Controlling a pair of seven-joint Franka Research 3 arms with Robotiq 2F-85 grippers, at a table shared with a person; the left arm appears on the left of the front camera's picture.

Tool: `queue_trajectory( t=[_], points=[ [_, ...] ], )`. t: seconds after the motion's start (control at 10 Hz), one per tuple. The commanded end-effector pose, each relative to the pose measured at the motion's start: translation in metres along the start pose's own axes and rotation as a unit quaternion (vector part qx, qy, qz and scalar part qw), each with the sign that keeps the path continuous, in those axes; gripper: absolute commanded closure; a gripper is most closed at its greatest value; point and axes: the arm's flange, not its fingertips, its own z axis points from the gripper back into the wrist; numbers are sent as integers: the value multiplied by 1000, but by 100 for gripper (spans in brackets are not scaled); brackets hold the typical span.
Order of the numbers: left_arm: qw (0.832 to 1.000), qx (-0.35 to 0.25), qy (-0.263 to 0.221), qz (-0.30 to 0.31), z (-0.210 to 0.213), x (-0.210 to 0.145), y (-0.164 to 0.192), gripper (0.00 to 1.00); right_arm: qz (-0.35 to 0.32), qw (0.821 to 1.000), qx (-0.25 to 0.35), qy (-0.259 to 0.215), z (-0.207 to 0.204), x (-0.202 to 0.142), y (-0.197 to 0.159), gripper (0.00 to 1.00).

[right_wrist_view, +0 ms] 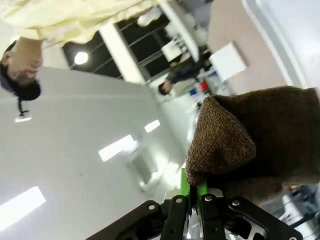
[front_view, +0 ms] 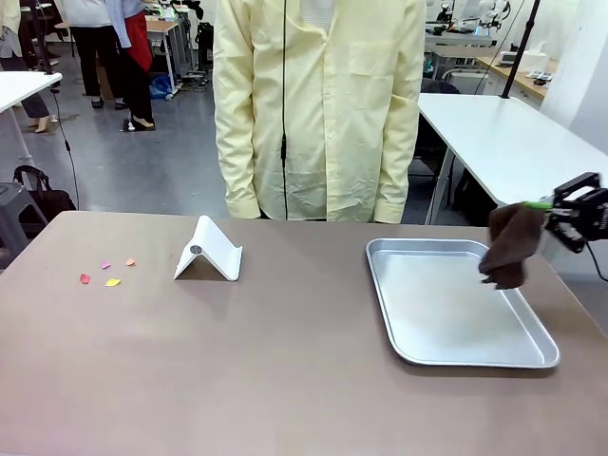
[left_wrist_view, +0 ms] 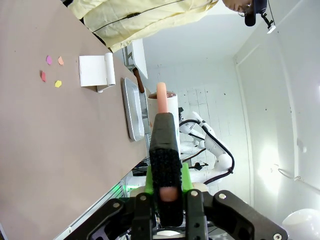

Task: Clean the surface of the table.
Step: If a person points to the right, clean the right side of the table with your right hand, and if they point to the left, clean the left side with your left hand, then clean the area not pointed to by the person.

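The taupe table [front_view: 285, 380] carries several small coloured paper scraps [front_view: 106, 273] at its left. At the right edge, my right gripper [front_view: 543, 206] is shut on a dark brown cloth [front_view: 510, 247] that hangs over the right rim of the metal tray [front_view: 446, 356]. In the right wrist view the cloth [right_wrist_view: 260, 145] bunches above the shut green pads of my right gripper [right_wrist_view: 191, 192]. My left gripper [left_wrist_view: 167, 187] is shut on a black tool with a salmon-pink tip [left_wrist_view: 164, 145], held off the table's near edge. The scraps [left_wrist_view: 51, 72] and table [left_wrist_view: 30, 150] lie beyond it.
A folded white stand [front_view: 209, 252] sits left of centre, just right of the scraps. A person in a pale yellow shirt [front_view: 318, 104] stands at the far edge. A white table [front_view: 513, 142] stands behind the right corner.
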Motion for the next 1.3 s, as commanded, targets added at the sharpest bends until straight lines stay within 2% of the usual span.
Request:
queue_trajectory(
  t=[0.0,0.1,0.2,0.3,0.4,1.2],
  points=[
    [1000,-1,3,-9,0,-1,-1,100,-18,997,41,56,19,-25,14,94],
    [1000,-1,3,-9,0,-1,-1,100,-5,995,32,93,32,-43,13,94],
    [1000,-1,3,-9,0,-1,-1,100,-2,995,-2,103,43,-50,6,94],
    [1000,-1,3,-9,0,-1,-1,100,-7,996,-13,92,46,-46,1,94],
    [1000,-1,3,-9,0,-1,-1,100,-9,996,29,87,31,-44,6,94],
    [1000,-1,3,-9,0,-1,-1,100,-9,996,29,87,31,-44,6,94]
  ],
)
